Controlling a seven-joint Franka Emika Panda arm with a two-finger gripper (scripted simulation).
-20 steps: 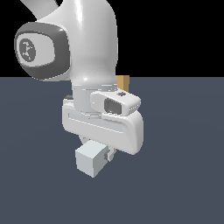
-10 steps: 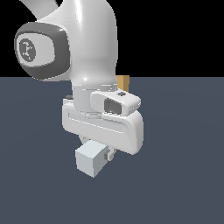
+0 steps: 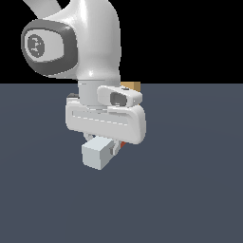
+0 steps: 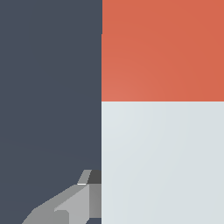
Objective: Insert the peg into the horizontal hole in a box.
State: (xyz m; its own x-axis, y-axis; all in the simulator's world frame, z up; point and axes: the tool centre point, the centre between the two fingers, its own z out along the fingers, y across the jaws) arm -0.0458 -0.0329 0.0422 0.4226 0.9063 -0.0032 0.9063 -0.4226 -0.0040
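Observation:
In the exterior view my gripper (image 3: 108, 150) hangs below the white hand and is shut on the peg (image 3: 97, 154). The peg's pale square end faces the camera, and a sliver of its red end (image 3: 122, 144) shows behind. The peg is held level above the dark floor. In the wrist view the peg (image 4: 162, 157) fills one side, with its red part (image 4: 162, 48) beyond the white part, and one grey finger (image 4: 70, 206) lies against its side. Only a tan corner of the box (image 3: 132, 86) shows behind the hand. The hole is hidden.
The white arm and hand (image 3: 104, 121) block most of the middle of the exterior view. A dark blue-grey floor (image 3: 190, 190) spreads all around under a black background.
The hand has risen a little with the peg in its grip and shifted slightly toward the exterior view's left. The box has not moved.

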